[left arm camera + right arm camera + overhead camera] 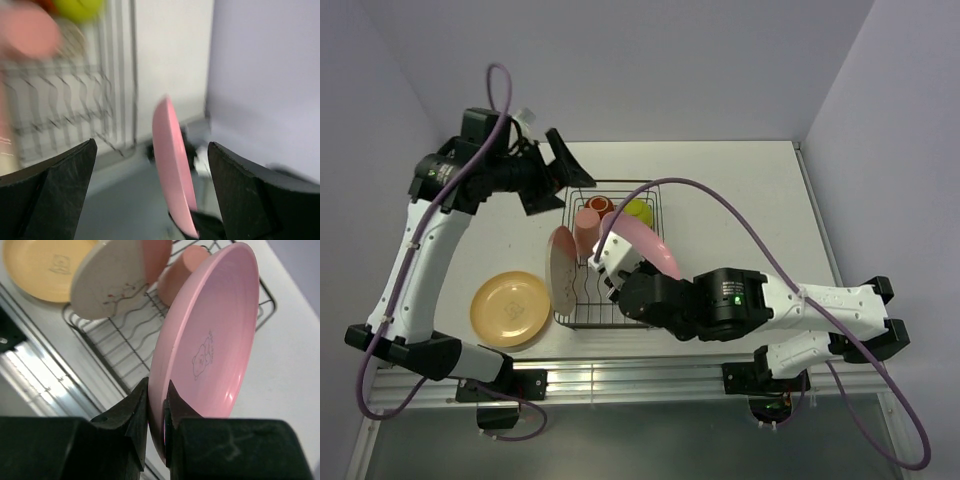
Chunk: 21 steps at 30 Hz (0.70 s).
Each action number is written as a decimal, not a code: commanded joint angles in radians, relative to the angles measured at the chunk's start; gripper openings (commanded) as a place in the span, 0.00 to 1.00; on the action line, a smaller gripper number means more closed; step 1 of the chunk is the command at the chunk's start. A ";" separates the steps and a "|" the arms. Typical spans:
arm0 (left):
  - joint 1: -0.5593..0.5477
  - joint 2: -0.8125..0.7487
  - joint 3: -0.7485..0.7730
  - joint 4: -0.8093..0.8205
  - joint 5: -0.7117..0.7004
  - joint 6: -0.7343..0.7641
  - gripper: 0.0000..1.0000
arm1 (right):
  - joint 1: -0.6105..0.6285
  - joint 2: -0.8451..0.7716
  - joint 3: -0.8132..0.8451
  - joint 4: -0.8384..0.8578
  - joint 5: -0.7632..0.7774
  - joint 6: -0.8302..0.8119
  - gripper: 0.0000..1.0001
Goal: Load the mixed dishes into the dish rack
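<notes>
My right gripper (157, 405) is shut on the rim of a pink plate (210, 340), holding it on edge over the right side of the black wire dish rack (582, 318). From above, the pink plate (655, 248) tilts across the rack with the right gripper (608, 262) at its near-left edge. A pink-and-cream plate (563, 268) stands upright at the rack's left side. A salmon tumbler (587, 228), a red-orange cup (599, 204) and a lime-green bowl (638, 210) sit at the far end. My left gripper (565, 185) hangs open and empty just beyond the rack's far-left corner.
A yellow-orange plate (510, 308) lies flat on the white table (740, 200) left of the rack. The left wrist view is blurred; it looks past the open left gripper (151, 144) at the pink plate (172, 170) edge-on and the rack (65, 115).
</notes>
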 commanded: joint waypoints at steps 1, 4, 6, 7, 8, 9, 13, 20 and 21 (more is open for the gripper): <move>0.037 -0.042 0.136 -0.033 -0.379 0.055 0.99 | -0.070 -0.061 -0.032 0.154 -0.134 0.081 0.00; 0.046 -0.093 0.103 -0.037 -0.516 0.072 0.99 | -0.202 -0.107 -0.066 0.274 -0.362 0.178 0.00; 0.054 -0.127 0.034 -0.021 -0.597 0.075 0.99 | -0.275 -0.139 -0.095 0.354 -0.520 0.230 0.00; 0.056 -0.165 0.011 -0.017 -0.620 0.075 0.99 | -0.344 -0.150 -0.104 0.375 -0.562 0.285 0.00; 0.057 -0.184 -0.011 -0.011 -0.667 0.074 0.99 | -0.383 -0.159 -0.115 0.397 -0.603 0.319 0.00; 0.057 -0.205 -0.045 -0.006 -0.695 0.071 0.98 | -0.417 -0.181 -0.147 0.449 -0.685 0.351 0.00; 0.057 -0.324 -0.094 0.000 -0.825 0.014 0.98 | -0.578 -0.235 -0.245 0.578 -0.826 0.592 0.00; 0.057 -0.454 -0.224 0.071 -0.871 0.014 0.97 | -0.698 -0.273 -0.362 0.682 -0.884 0.939 0.00; 0.057 -0.455 -0.259 0.075 -0.855 0.024 0.97 | -0.702 -0.270 -0.376 0.698 -0.892 0.967 0.00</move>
